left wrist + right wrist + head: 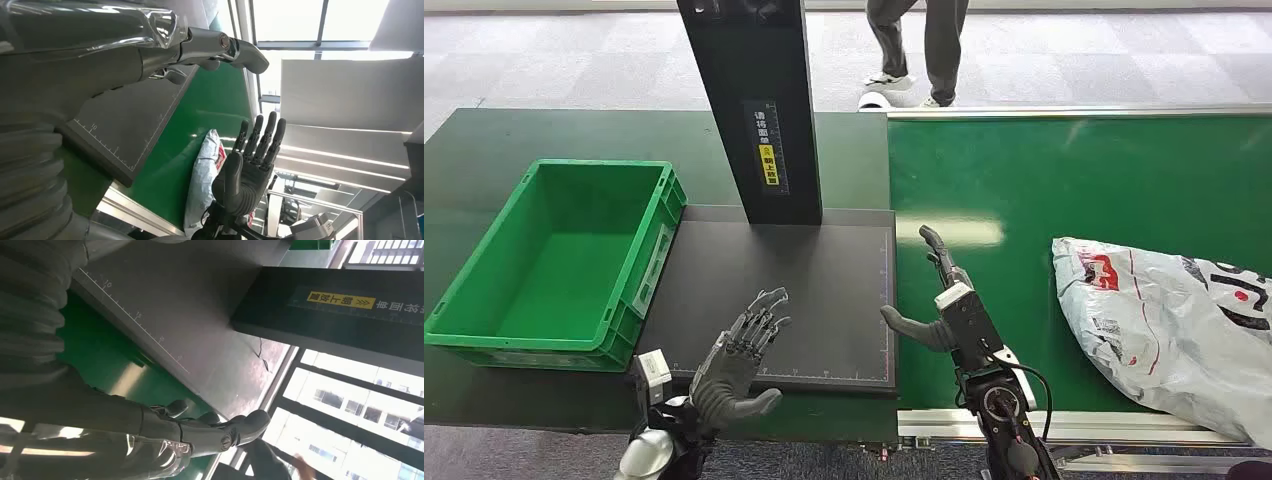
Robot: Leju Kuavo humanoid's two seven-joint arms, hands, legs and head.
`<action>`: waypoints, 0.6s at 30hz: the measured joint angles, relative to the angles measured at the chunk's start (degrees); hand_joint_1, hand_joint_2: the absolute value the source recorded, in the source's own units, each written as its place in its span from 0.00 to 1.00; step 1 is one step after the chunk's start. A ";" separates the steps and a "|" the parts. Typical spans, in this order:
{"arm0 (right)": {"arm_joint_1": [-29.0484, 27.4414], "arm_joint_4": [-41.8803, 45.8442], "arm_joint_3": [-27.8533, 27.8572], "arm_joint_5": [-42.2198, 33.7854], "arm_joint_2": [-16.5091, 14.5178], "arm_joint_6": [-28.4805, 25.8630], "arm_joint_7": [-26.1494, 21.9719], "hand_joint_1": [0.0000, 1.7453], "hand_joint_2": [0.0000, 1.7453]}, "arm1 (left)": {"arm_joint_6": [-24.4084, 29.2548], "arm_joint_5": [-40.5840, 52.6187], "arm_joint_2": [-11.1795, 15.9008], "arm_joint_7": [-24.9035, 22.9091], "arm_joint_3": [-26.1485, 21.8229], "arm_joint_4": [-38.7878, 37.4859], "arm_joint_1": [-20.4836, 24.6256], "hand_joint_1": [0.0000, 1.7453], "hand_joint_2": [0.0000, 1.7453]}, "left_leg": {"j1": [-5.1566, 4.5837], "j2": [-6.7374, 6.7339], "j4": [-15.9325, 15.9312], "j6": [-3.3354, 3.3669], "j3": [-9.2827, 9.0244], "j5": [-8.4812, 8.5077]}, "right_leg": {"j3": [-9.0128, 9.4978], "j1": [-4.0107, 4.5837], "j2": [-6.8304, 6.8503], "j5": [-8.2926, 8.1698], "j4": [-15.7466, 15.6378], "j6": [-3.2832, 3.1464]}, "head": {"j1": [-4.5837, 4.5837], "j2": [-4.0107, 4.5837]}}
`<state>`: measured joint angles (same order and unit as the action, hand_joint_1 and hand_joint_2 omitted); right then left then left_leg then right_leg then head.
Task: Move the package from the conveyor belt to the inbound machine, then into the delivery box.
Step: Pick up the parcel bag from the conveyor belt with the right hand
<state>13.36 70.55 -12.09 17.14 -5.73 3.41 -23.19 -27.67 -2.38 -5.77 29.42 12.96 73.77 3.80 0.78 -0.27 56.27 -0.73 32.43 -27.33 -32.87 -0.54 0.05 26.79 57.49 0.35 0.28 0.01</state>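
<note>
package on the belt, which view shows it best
Head view: the package lies flat on the green conveyor belt, most of its top visible. Left wrist view catches it edge-on behind the right hand.

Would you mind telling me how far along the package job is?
Nothing looks done. The package lies on the conveyor belt, untouched. The left robot hand and right robot hand hold nothing, fingers apart. Left: lift it onto the dark scanner plate, then into the green box.
</note>
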 joint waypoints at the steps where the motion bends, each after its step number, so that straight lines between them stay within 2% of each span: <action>1: 0.00 0.00 0.00 0.01 0.00 -0.01 0.00 0.00 1.00 | 0.00 0.00 0.00 0.00 0.00 0.00 0.00 0.00 1.00 | 0.00 0.00 0.00 0.00 0.00 0.00 | 0.00 0.00 0.00 0.00 0.00 0.00 | 0.00 0.00; 10: 0.05 -0.01 0.07 1.57 0.02 -1.73 0.34 0.00 1.00 | 0.01 0.00 0.00 -0.03 -0.11 0.05 -0.09 0.00 1.00 | 0.00 0.00 0.00 0.00 0.00 0.00 | 0.00 0.00 0.00 0.00 0.00 0.00 | 0.00 -0.01; 12: 0.22 -0.10 0.48 4.68 0.15 -5.62 1.64 0.00 1.00 | -0.02 -0.01 0.00 -0.27 -0.27 0.36 -0.21 0.00 1.00 | 0.00 0.00 0.00 0.00 0.00 0.00 | 0.00 0.00 0.00 0.00 0.00 0.00 | 0.00 0.00; 16: 0.93 -1.03 3.33 16.02 1.16 -18.54 5.78 0.00 1.00 | -0.05 -0.09 -0.01 -1.50 -0.80 1.79 -0.90 0.00 1.00 | -0.02 0.01 0.01 0.01 -0.01 0.00 | 0.01 -0.02 0.01 0.00 0.00 0.01 | -0.01 0.01; 18: 1.02 -1.32 5.74 19.71 1.72 -21.74 6.88 0.00 1.00 | -0.04 -0.12 -0.01 -2.00 -1.01 2.44 -1.15 0.00 1.00 | -0.03 0.01 0.01 0.01 -0.01 0.00 | 0.00 -0.03 0.00 -0.01 0.00 0.01 | -0.02 0.01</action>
<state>14.38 69.23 -6.35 36.85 -4.00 -18.33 -16.31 -27.71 -2.50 -5.78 27.42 11.95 76.21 2.65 0.75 -0.26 56.28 -0.72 32.42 -27.32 -32.86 -0.57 0.06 26.78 57.48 0.36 0.27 0.02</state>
